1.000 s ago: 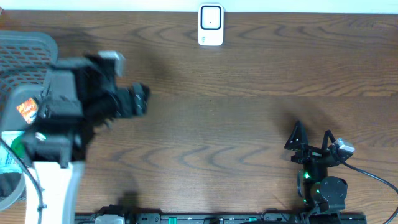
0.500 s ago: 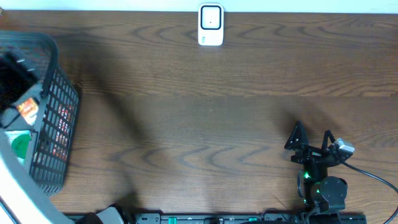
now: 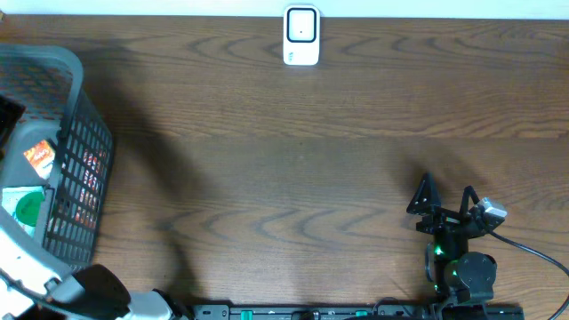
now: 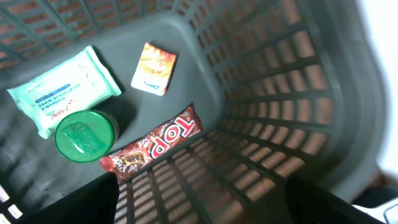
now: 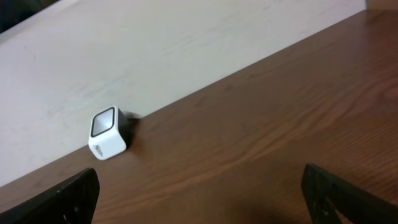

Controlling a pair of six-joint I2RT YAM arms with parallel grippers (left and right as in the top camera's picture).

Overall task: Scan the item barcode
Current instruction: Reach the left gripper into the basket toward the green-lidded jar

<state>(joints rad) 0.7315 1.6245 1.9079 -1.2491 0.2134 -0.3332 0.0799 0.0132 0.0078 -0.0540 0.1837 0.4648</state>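
Dark wooden table (image 3: 293, 178), smooth, grain showing, faint sheen; basket (image 4: 261, 74) is matt grey plastic lattice; inside, the candy bar (image 4: 152, 146) wrapper shines glossy; wipes pack (image 4: 62, 90) in soft film; green lid (image 4: 84, 135) plastic; scanner (image 3: 301, 36) smooth white plastic.

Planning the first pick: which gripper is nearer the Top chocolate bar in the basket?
Left. The left gripper hangs over the basket, chocolate bar below its fingers; the right gripper sits far across the table.

Our right hand (image 3: 446, 185) is black with two pointed fingers (image 3: 418, 197), a silver camera block (image 3: 492, 212), green lights (image 3: 438, 252) and a black cable (image 3: 533, 249). Our left arm (image 3: 27, 267) is white with a black joint.
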